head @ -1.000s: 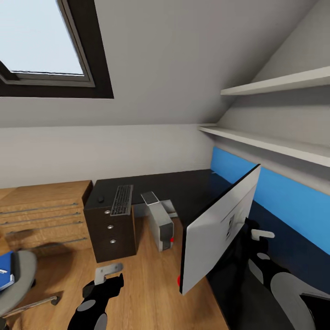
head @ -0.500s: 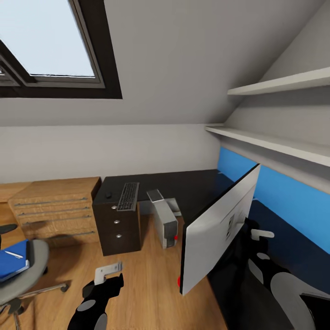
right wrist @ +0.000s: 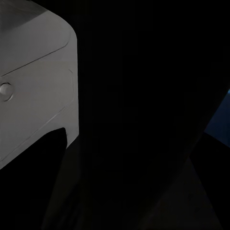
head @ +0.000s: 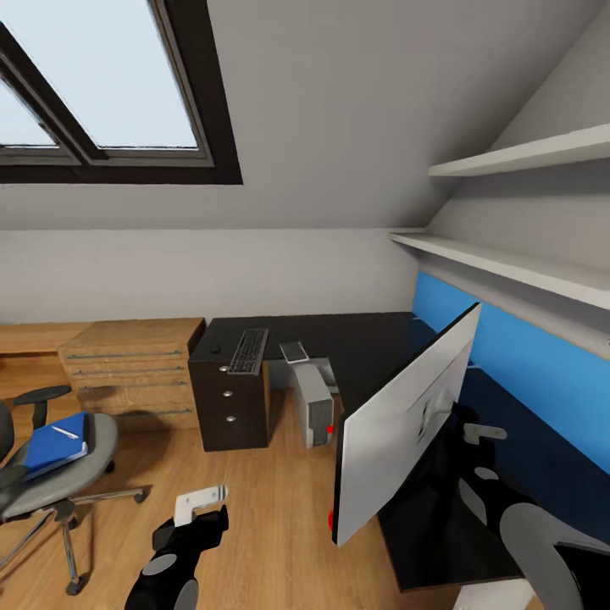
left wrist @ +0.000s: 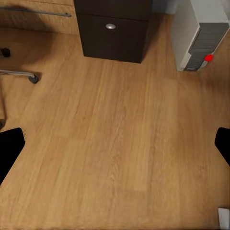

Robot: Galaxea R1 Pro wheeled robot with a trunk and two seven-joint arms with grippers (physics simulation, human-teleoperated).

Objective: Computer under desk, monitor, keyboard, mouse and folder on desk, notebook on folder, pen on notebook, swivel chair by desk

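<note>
my right hand is behind the tilted monitor over the table; i can't tell its grip. left hand hangs spread apart above the floor. the folder lies on the swivel chair.

You're in an attic room at home, set up for study: sloped grey ceiling with a dark-framed skylight, plank floor, black L-shaped table, swivel chair and wall shelves.

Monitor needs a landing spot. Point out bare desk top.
Bare black top on the desk runs from the keyboard to the blue back panel. Crowded spots: the drawer-unit end with keyboard and mouse, and the near stretch under the monitor.
</note>
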